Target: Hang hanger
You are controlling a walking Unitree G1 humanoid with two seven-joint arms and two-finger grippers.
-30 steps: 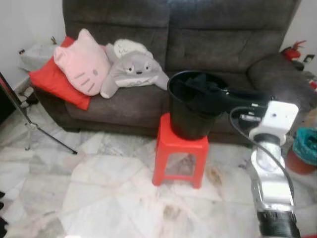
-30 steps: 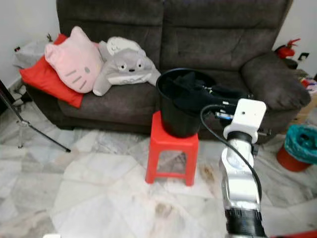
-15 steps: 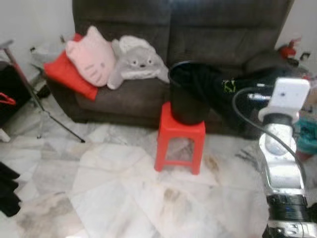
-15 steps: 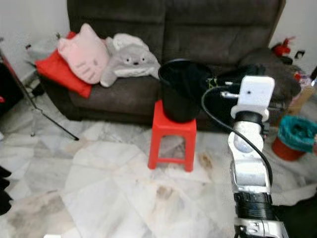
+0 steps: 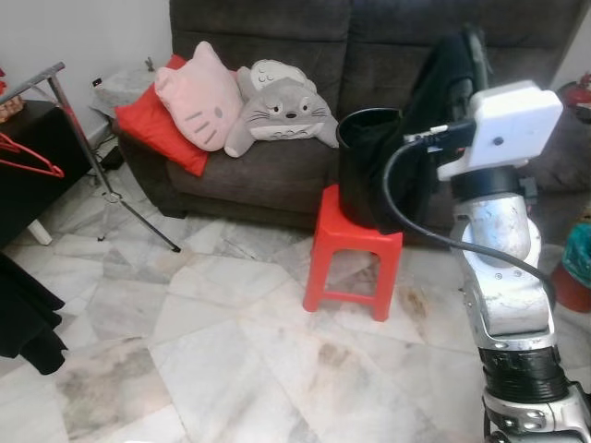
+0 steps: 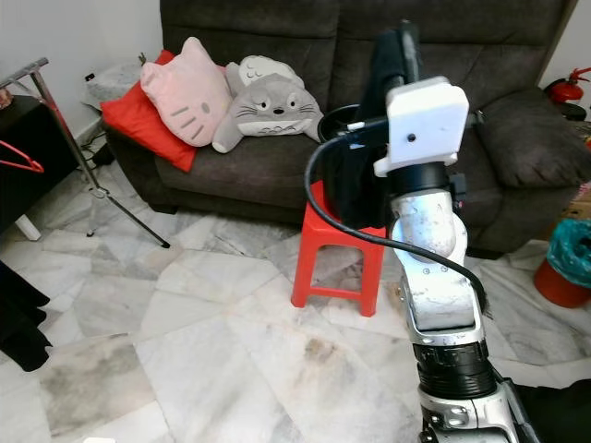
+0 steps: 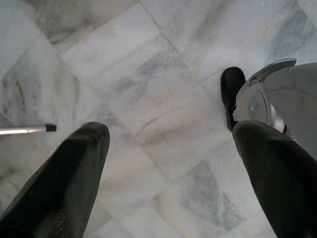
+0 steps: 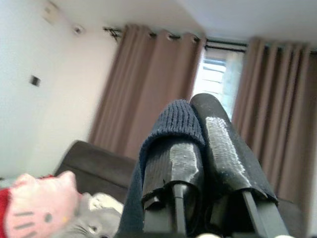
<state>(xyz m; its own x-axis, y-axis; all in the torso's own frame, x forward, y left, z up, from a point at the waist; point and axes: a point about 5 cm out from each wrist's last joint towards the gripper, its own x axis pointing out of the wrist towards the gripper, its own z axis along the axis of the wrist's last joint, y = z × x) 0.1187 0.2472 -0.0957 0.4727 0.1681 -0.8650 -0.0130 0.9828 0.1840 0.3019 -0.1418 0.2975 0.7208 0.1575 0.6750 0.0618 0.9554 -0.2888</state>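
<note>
My right gripper (image 5: pixel 473 44) is raised high in front of the sofa, shut on a dark knitted garment (image 5: pixel 441 78) that hangs down beside the black bucket (image 5: pixel 362 180) on the red stool (image 5: pixel 354 247). In the right wrist view the fingers (image 8: pixel 223 144) pinch the navy cloth (image 8: pixel 171 124) between them. A red hanger (image 5: pixel 35 159) hangs on the metal clothes rack (image 5: pixel 81 134) at the far left. My left gripper (image 7: pixel 171 163) hangs open above the marble floor.
A dark grey sofa (image 5: pixel 277 175) carries a red cushion (image 5: pixel 152 129), a pink cat pillow (image 5: pixel 196 97) and a grey plush (image 5: pixel 282 109). Black clothing (image 5: pixel 23 318) hangs at the left edge. A teal-lined red bin (image 6: pixel 568 263) stands at the right.
My right arm has risen from the bucket, lifting the dark garment up. The camera has shifted, bringing the rack and red hanger into view at the left.
</note>
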